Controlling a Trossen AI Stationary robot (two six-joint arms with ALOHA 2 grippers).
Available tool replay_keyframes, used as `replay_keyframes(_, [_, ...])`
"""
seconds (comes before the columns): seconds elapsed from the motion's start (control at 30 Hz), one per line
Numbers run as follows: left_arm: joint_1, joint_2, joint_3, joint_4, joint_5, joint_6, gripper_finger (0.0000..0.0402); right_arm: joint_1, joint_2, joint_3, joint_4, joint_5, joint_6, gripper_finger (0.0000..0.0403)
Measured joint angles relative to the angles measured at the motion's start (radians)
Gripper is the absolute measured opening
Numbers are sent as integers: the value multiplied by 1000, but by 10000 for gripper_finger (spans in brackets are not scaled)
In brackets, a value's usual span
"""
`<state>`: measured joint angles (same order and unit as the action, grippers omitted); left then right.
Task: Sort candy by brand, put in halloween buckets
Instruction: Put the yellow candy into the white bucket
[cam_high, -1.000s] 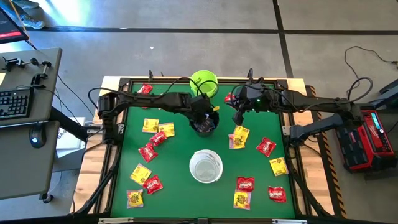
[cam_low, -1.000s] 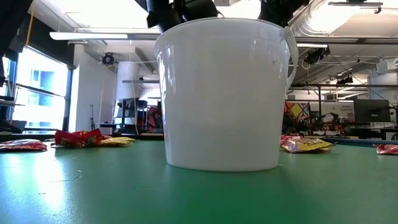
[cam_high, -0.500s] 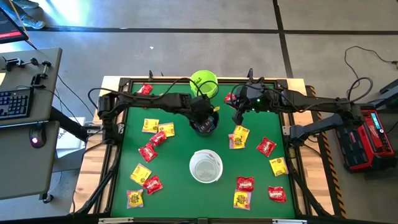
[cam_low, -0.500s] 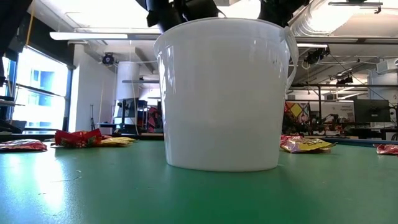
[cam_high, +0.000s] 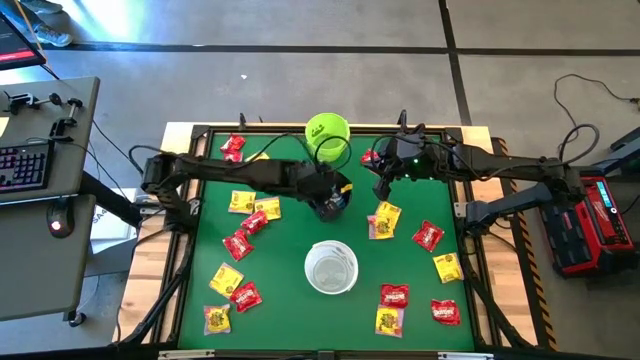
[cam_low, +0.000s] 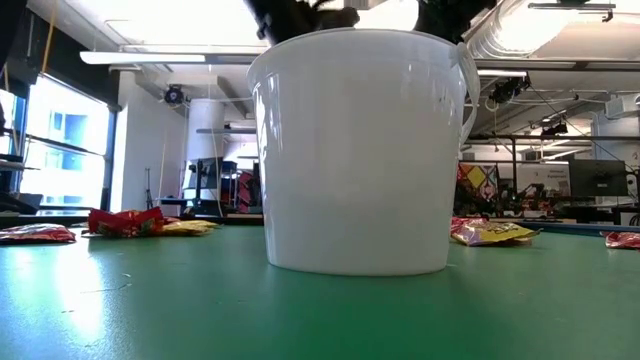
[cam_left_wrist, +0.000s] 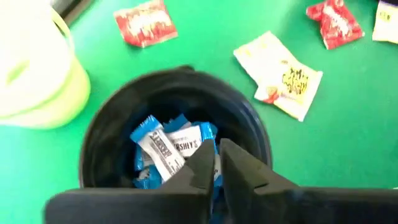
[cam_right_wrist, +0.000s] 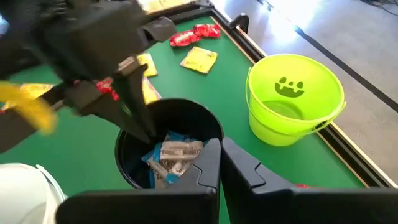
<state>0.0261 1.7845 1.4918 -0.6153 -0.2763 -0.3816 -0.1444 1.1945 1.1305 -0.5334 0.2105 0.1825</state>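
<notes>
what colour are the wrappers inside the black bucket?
Blue and white, on the candy in the black bucket; the left wrist view shows it best.

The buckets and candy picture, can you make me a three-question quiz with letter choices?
1. Where is the green bucket?
A. at the table's far edge
B. in the table's middle
C. on the floor

2. What colour are the wrappers inside the black bucket?
A. red
B. blue and white
C. yellow

3. What is the left gripper doing?
A. lying on the table
B. gripping the white bucket
C. hanging shut over the black bucket

Answers: 1 A, the high view shows it by the far rim. 2 B, the left wrist view shows them. 3 C, its fingers meet above the bucket's opening.
</notes>
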Motion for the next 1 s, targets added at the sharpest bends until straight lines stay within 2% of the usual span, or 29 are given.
replay_keyframes(0.1, [-42,-17,-11,41,-72,-5,4,0,13,0,42,0,0,0])
replay_keyframes(0.17, [-65,-33,-41,87,-82,-25,5,0,24,0,76,-1,-5,0])
replay_keyframes(0.37, [-104,-56,-141,201,-45,-45,1,3,82,0,54,-5,-20,0])
replay_keyframes(0.57, [-128,-114,-231,243,43,66,0,35,152,0,59,1,55,0])
replay_keyframes(0.7, [-126,-192,-334,352,91,85,0,61,190,0,73,44,109,0])
replay_keyframes(0.9, [-127,-327,-492,545,89,23,0,69,212,0,94,-3,116,0])
replay_keyframes(1.0, [-130,-385,-544,563,49,-19,0,69,211,0,99,-4,129,0])
